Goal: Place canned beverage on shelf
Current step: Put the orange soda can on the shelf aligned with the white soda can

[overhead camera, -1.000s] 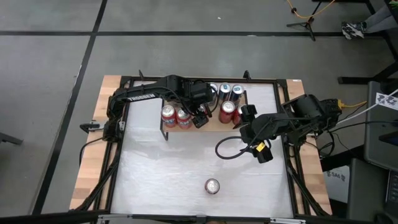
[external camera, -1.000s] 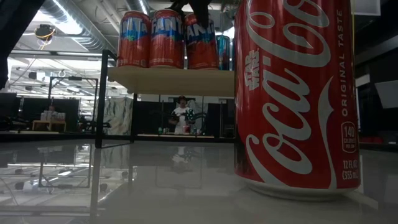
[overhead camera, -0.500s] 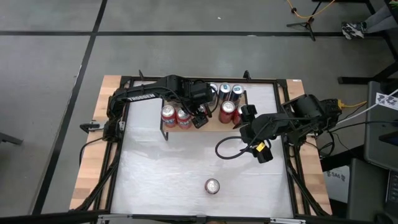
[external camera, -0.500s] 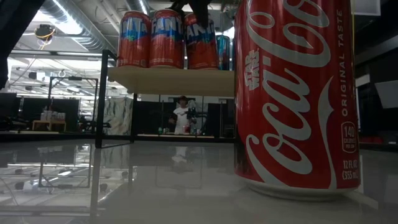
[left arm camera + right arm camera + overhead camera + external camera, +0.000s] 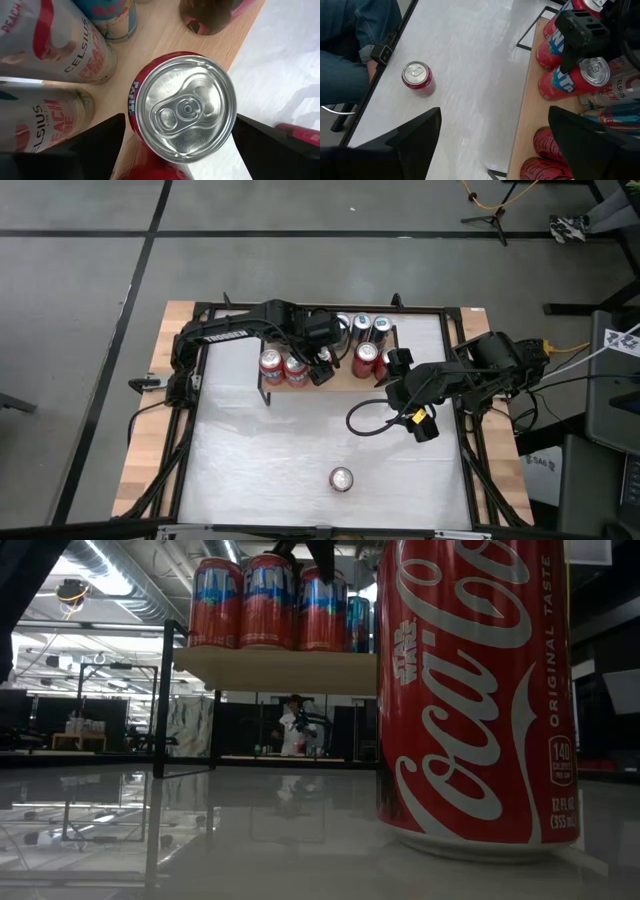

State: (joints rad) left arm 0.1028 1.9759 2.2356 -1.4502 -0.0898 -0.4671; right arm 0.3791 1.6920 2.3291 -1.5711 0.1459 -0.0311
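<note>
The shelf [image 5: 345, 384], a light wood plank on black legs, stands at the table's far side; it also shows in the low view [image 5: 280, 670]. My left gripper [image 5: 322, 370] reaches down over a red Fanta can [image 5: 185, 107] that stands upright on the plank, and is open around it. Two more Fanta cans [image 5: 271, 366] stand on the plank to its left. A red Coca-Cola can [image 5: 341, 478] stands on its base on the white table near the front edge. My right gripper [image 5: 393, 370] hovers open and empty at the shelf's right end. My left gripper has the Fanta can between its two fingers, one on each side of the can's wall [image 5: 137, 145] just below the rim. The fingers [image 5: 565, 62] come from above, pointing down. The can stands upright with its base on the shelf plank.
Behind and right of the can under my left gripper stand Celsius cans [image 5: 60, 55] and red cola cans [image 5: 366, 358], close together on the plank. The white table between the shelf and the Coca-Cola can [image 5: 418, 77] is open. A person's legs [image 5: 350, 45] show beyond the table's front edge.
In the low view the Fanta can under my left gripper has straightened up: it leaned before and now stands upright like its neighbours. Both arms have stayed in place.
</note>
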